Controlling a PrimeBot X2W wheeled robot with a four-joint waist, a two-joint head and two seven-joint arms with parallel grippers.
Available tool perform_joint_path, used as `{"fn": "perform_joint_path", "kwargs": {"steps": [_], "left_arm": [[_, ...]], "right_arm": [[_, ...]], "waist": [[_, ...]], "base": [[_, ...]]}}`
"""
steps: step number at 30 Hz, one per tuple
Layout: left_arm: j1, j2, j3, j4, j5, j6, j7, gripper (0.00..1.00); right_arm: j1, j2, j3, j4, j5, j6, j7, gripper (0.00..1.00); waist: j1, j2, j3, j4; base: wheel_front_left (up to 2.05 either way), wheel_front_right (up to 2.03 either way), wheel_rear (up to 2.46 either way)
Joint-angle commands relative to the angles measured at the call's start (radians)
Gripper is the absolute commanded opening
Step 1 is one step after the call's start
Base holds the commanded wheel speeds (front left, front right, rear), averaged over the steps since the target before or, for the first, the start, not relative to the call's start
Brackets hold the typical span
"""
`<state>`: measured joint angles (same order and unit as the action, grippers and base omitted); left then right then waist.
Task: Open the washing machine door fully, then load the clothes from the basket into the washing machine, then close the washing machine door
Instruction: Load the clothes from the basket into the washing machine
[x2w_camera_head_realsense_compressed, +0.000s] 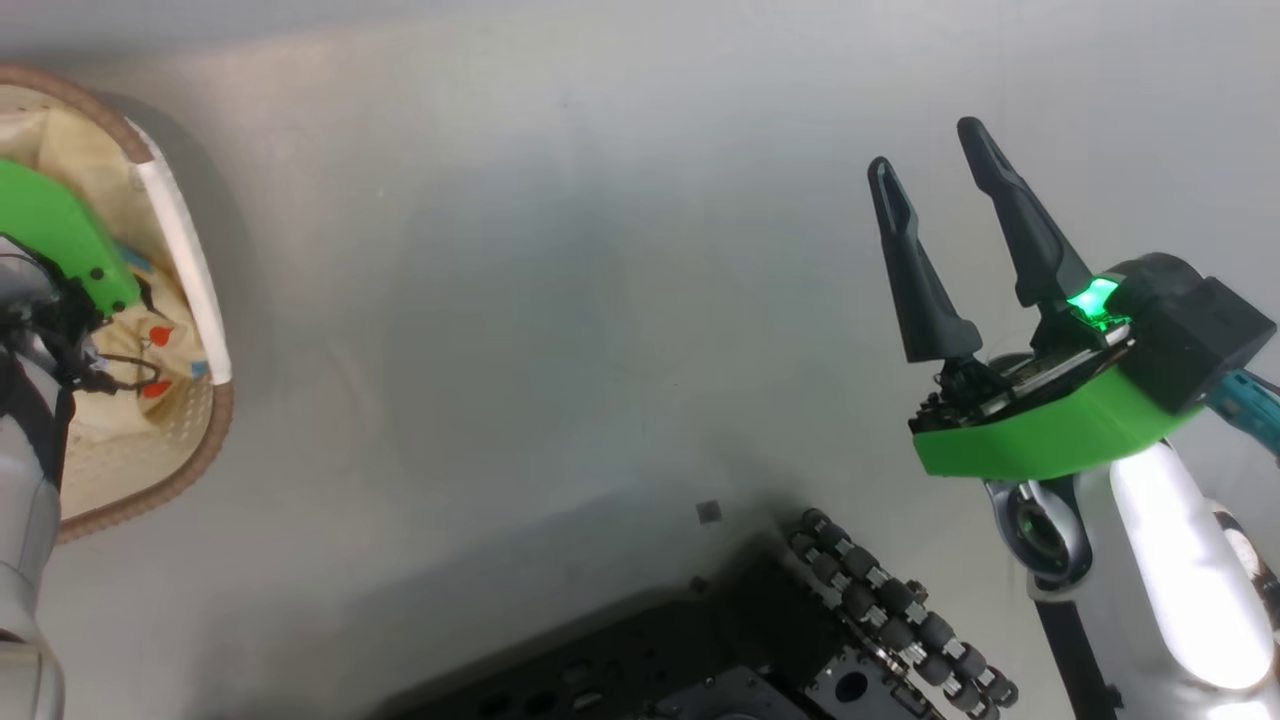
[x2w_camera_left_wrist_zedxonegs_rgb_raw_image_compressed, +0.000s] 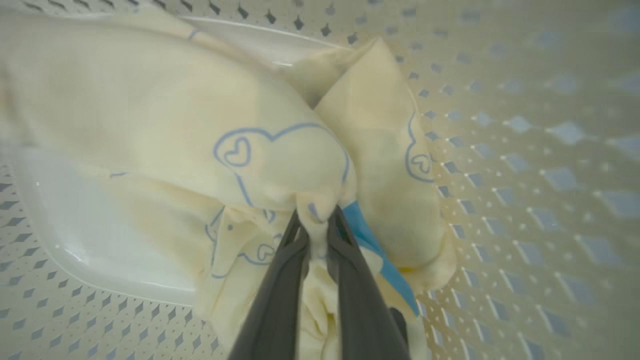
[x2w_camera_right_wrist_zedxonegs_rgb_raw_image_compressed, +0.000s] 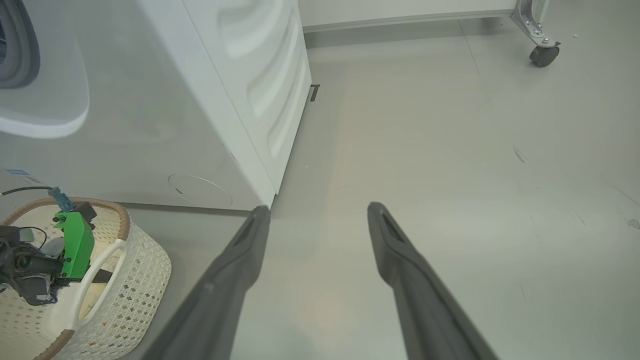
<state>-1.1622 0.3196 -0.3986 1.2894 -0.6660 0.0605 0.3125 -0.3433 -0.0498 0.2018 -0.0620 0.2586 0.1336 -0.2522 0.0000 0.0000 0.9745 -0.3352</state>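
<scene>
The left gripper (x2w_camera_left_wrist_zedxonegs_rgb_raw_image_compressed: 316, 220) is down inside the basket (x2w_camera_left_wrist_zedxonegs_rgb_raw_image_compressed: 525, 150), its 2 dark fingers (x2w_camera_left_wrist_zedxonegs_rgb_raw_image_compressed: 280, 300) drawn almost together on a bunched fold of the clothes (x2w_camera_left_wrist_zedxonegs_rgb_raw_image_compressed: 175, 125). The pinched fabric bulges up between the fingertips. The clothes are pale cream-yellow with thin blue heart outlines. They lie heaped on the basket's bottom and lean against its perforated wall. A bright blue patch (x2w_camera_left_wrist_zedxonegs_rgb_raw_image_compressed: 370, 240) shows just beside the right finger, partly under a 2nd folded piece.

In the head view the basket's brown rim (x2w_camera_head_realsense_compressed: 190, 470) sits at the left edge. The left arm's green housing (x2w_camera_head_realsense_compressed: 60, 240) reaches over that rim, and a white handle (x2w_camera_head_realsense_compressed: 185, 270) lies along the rim's right side.

The right gripper (x2w_camera_head_realsense_compressed: 925, 145) hangs over bare grey floor (x2w_camera_head_realsense_compressed: 560, 300), well apart from the basket. Its 2 fingers are spread wide and nothing is between them. From its own wrist view the same wide gap shows, with only floor beyond the tips.

The washing machine (x2w_camera_right_wrist_zedxonegs_rgb_raw_image_compressed: 200, 100) is a white box in the upper left of that view. The basket stands on the floor just in front of the machine's lower front edge, near its corner. Whether the door is open cannot be told. A caster wheel (x2w_camera_right_wrist_zedxonegs_rgb_raw_image_compressed: 544, 55) stands on the floor at the far top right. The robot's black base (x2w_camera_head_realsense_compressed: 890, 610), with its row of rollers, fills the bottom middle of the head view.
</scene>
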Motion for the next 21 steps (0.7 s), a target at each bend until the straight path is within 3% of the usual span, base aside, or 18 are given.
{"fn": "perform_joint_path", "kwargs": {"steps": [1,21], "left_arm": [[0.023,0.03,0.007,-0.007,-0.003,-0.01,-0.021,0.0],[0.131,-0.057,-0.01,-0.029,-0.017,-0.145,-0.354,0.0]], "right_arm": [[0.027,-0.001,0.003,-0.022,-0.011,-0.003,-0.009,1.0],[0.077,-0.009,-0.077,-0.017,-0.084,-0.003,-0.01,1.0]], "waist": [[0.0,0.0,-0.024,0.012],[0.0,0.0,-0.318,0.128]], "base": [[0.0,0.0,0.0],[0.0,0.0,0.0]]}}
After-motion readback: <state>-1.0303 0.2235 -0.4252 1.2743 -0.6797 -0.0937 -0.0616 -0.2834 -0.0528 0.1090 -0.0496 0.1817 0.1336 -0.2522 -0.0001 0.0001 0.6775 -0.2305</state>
